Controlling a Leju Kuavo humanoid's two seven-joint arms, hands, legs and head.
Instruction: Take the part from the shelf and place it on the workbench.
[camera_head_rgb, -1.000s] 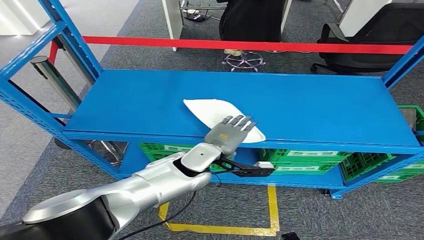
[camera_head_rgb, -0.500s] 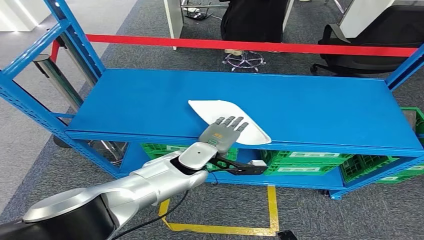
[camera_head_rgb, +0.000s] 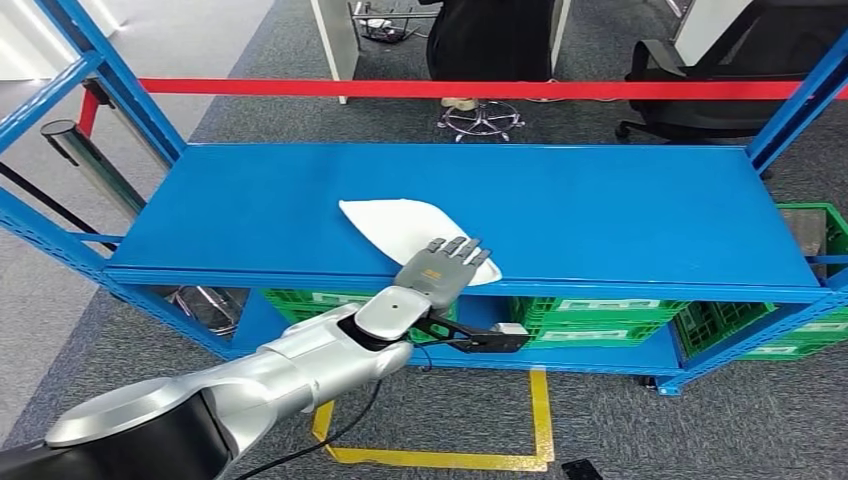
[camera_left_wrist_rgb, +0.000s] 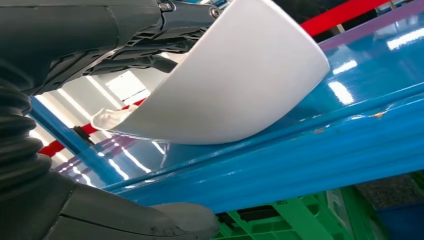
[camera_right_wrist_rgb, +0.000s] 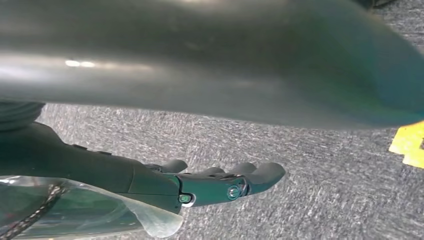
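The part (camera_head_rgb: 385, 222) is a flat white curved piece lying near the front edge of the blue shelf top (camera_head_rgb: 620, 210). My left hand (camera_head_rgb: 440, 272) reaches over that edge, its fingers spread flat on the part's near end. In the left wrist view the dark fingers (camera_left_wrist_rgb: 125, 45) lie along the top of the white part (camera_left_wrist_rgb: 235, 85), while the thumb (camera_left_wrist_rgb: 175, 222) sits below the shelf's front edge, apart from the part. My right hand (camera_right_wrist_rgb: 220, 182) hangs over grey carpet with loosely extended fingers and holds nothing.
Green crates (camera_head_rgb: 590, 320) fill the lower shelf level. Blue uprights (camera_head_rgb: 110, 100) frame the shelf at both ends. Behind it runs a red barrier tape (camera_head_rgb: 450, 88), with office chairs (camera_head_rgb: 720, 60) beyond. A yellow floor marking (camera_head_rgb: 540, 420) lies in front.
The whole picture has shifted a little, so the camera moved. My left hand stays over the part's near end, slightly further right over it than before.
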